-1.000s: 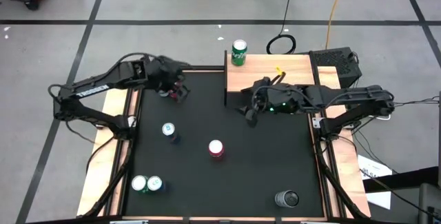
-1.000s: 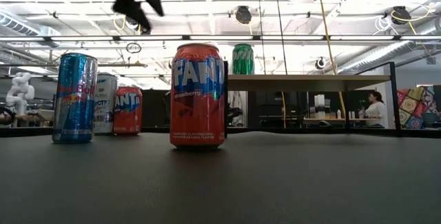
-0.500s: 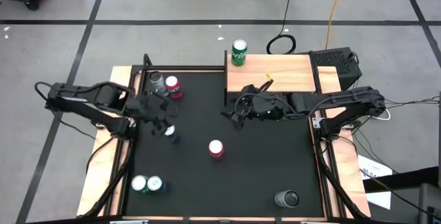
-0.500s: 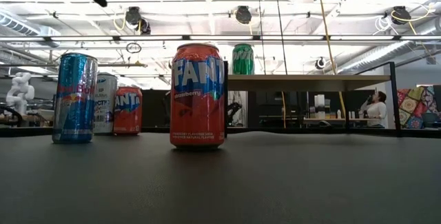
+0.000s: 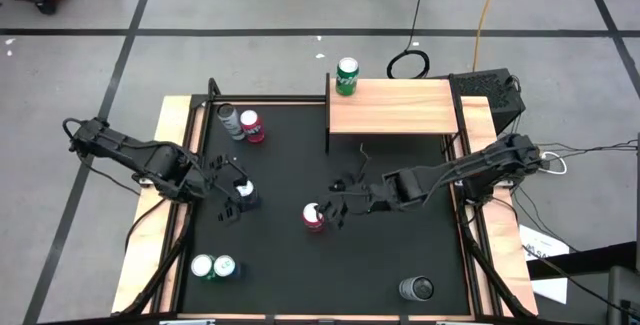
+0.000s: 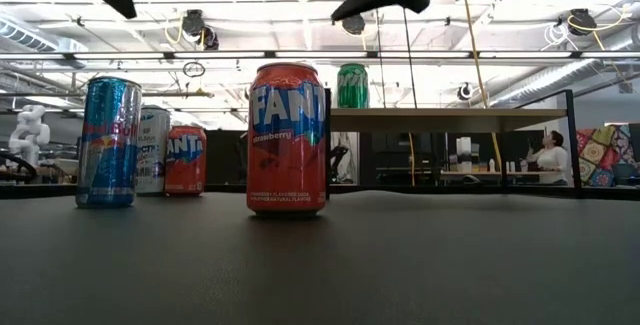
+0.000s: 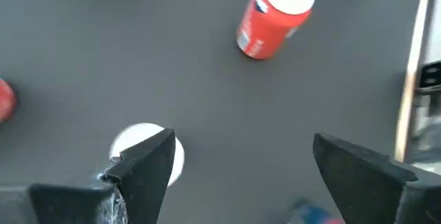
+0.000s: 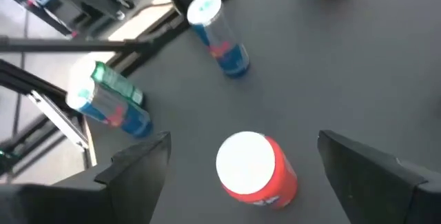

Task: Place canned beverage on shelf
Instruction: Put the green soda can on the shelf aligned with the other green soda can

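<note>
Reached low across the black mat [image 5: 400,255] with the right arm, right gripper [image 5: 330,209] spread wide and empty just above the red Fanta can [image 5: 314,216], left gripper [image 5: 232,195] likewise wide over the blue Red Bull can [image 5: 245,192], wooden shelf [image 5: 392,107] carrying a green can [image 5: 347,75].

A red Fanta can [image 6: 288,137] with white lettering on blue, a blue-and-silver slim can [image 6: 108,142], a green can [image 5: 347,76] on the light-brown wooden shelf [image 5: 392,107], all over a black mat [image 5: 400,250]
</note>
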